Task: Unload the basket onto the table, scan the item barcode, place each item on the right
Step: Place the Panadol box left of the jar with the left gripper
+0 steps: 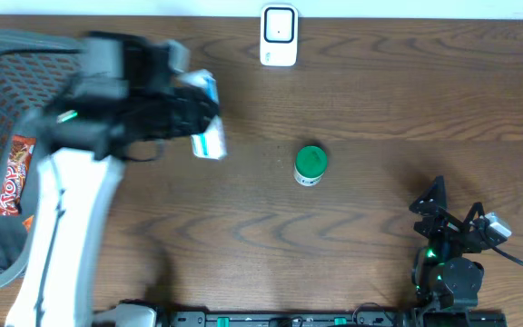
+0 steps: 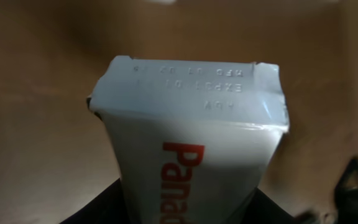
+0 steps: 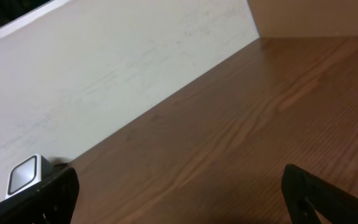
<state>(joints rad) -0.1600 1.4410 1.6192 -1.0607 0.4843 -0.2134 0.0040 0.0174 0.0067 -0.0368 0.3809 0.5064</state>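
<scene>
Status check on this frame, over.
Left tool shut on white red-lettered box, off table. Right tool open, empty. White barcode scanner unobstructed; green-lidded jar sits aside.

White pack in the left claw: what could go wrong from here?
The left claw seems to grip the pack around its middle, but it could still tilt or slip. No barcode shows on the faces in view, so it may reach the scanner facing wrongly. The green jar stands on the table close by; a low swing might knock it.
</scene>
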